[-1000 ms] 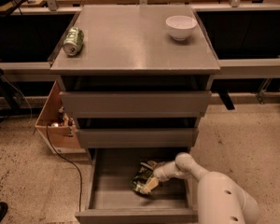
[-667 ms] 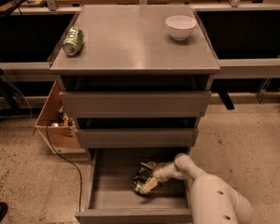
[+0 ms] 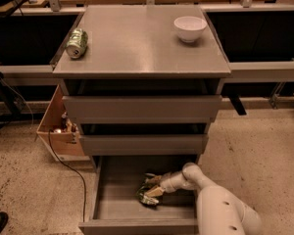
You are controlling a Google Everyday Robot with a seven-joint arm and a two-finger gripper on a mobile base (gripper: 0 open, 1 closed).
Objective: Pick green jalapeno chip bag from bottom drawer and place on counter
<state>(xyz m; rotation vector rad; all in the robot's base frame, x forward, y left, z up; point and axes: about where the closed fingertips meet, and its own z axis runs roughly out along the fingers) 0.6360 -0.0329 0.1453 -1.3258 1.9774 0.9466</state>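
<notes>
The gripper (image 3: pixel 157 187) sits low in the open bottom drawer (image 3: pixel 115 202), against the green jalapeno chip bag (image 3: pixel 146 196) on the drawer's floor; whether it is clamped on the bag I cannot tell. Well above it, the matte grey counter (image 3: pixel 137 48) holds a can (image 3: pixel 77 43) and a white bowl (image 3: pixel 189 28). Speckled floor (image 3: pixel 24 190) spreads on either side.
</notes>
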